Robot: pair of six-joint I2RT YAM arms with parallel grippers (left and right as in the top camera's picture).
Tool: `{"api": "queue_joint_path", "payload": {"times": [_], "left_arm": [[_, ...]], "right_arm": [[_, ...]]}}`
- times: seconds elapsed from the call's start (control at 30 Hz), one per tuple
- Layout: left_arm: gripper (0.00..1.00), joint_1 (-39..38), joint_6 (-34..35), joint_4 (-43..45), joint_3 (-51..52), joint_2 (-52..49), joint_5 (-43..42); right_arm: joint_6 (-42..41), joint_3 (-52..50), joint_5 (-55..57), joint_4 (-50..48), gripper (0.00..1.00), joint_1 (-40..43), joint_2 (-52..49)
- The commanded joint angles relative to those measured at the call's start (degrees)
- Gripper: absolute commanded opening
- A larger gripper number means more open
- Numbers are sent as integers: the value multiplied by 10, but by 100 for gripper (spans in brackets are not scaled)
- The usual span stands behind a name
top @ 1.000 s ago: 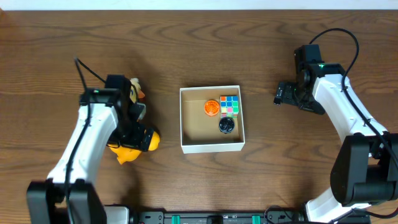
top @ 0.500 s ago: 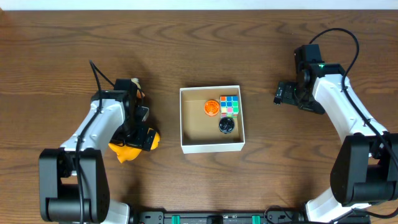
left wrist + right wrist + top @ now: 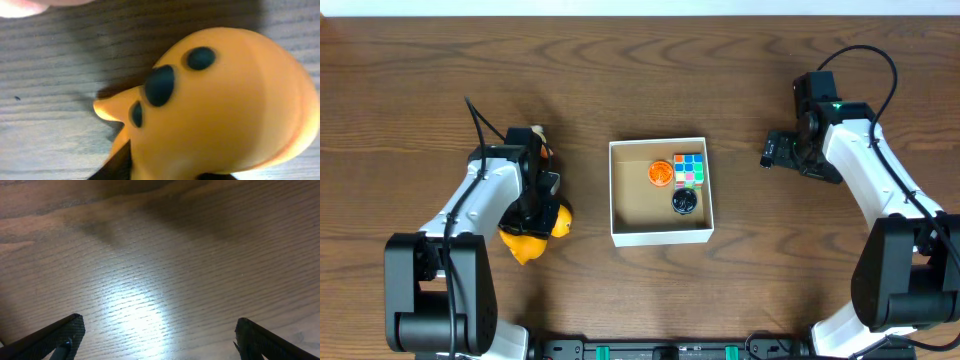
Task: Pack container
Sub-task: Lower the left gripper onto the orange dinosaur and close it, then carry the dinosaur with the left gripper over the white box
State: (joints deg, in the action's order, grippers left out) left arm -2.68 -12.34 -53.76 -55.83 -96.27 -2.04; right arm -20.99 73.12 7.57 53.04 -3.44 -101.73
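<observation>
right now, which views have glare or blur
Right wrist: a bright glare patch on the table, darker shadow toward the top. Left wrist: the yellow toy fills the frame, soft from closeness, with a shadow behind it. Overhead: evenly lit and sharp.

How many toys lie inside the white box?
3 in the container: an orange disc by the far wall, a colourful cube beside it, a black round toy nearer the robot. None seems hidden.

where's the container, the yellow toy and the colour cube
container (image 3: 635,205), overhead view, bare cardboard floor
yellow toy (image 3: 225,110), left wrist view, rounded body
colour cube (image 3: 689,168), overhead view, top face
</observation>
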Motion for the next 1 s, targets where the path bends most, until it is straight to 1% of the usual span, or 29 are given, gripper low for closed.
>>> {"api": "queue_joint_path", "payload": {"times": [0.0,0.03,0.07,0.2,0.4,0.57,0.7,0.83,0.97], "left_arm": [[11,3,9,-2,5,-6,10],[6,3,9,-2,5,-6,10],[6,3,9,-4,5,-6,10],[6,3,24,-12,5,-5,10],[6,-4,26,-37,-16,16,10],[6,-23,33,-82,-63,73,10],[6,-57,41,-107,-113,139,0],[6,-111,41,-81,-153,195,-40],[6,-190,40,-4,-161,224,-42]], "right_arm": [[0,12,10,1,99,5,2],[0,12,10,1,99,5,2],[0,12,10,1,99,5,2],[0,12,10,2,99,5,2],[1,12,10,2,99,5,2],[1,12,10,2,99,5,2],[1,12,10,1,99,5,2],[1,12,10,1,99,5,2],[0,12,10,1,99,5,2]]}}
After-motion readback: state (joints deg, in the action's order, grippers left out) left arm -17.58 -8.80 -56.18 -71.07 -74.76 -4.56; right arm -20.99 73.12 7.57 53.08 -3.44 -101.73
